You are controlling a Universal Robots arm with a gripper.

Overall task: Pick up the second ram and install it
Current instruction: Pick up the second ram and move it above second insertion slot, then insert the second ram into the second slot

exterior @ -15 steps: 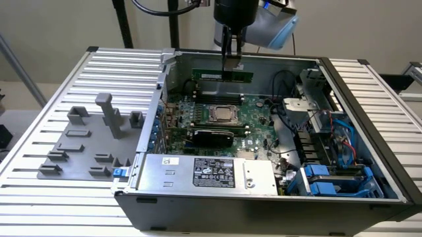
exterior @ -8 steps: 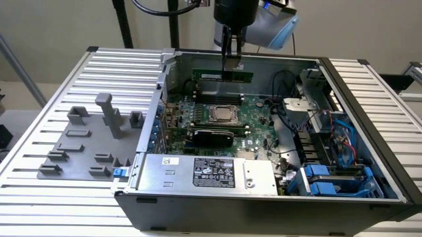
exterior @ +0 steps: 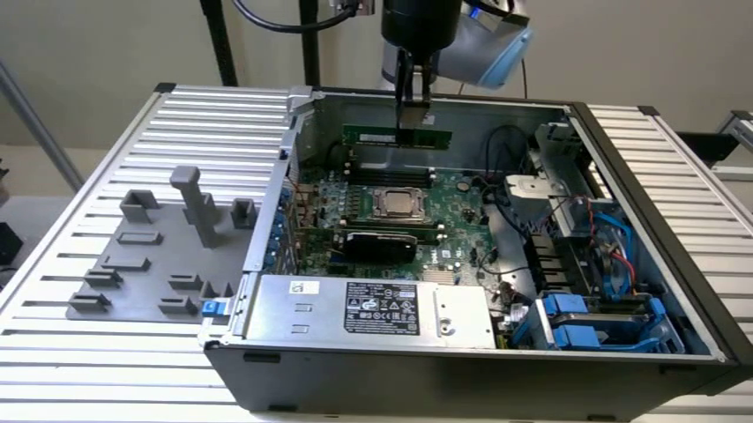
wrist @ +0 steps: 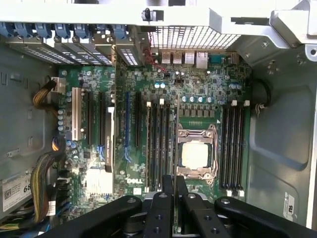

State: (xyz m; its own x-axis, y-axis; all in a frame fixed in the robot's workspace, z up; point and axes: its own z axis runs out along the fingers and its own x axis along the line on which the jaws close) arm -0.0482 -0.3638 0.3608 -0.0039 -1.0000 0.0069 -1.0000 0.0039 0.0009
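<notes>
Exterior view, left: gray fixture (exterior: 147,264) on slatted table (exterior: 70,370).
Centre: gripper (exterior: 412,130) pinched on second ram (exterior: 370,137), held on edge over motherboard's (exterior: 453,220) far slots.
Right: blue drive bays (exterior: 588,322).

An open computer case (exterior: 471,379) is lying on a slatted metal table (exterior: 83,167), with its green motherboard (exterior: 459,198) facing upward and the CPU socket (exterior: 398,203) sitting near the board's middle. A silver power supply (exterior: 365,308) is occupying the case edge nearest the exterior camera, with blue drive carriers (exterior: 583,324) sitting just to the exterior view's right of it. A gray plastic fixture (exterior: 136,273) with an upright post (exterior: 194,198) is resting on the table at the exterior view's left of the case, and black memory slots (wrist: 233,146) are flanking the socket.
</notes>
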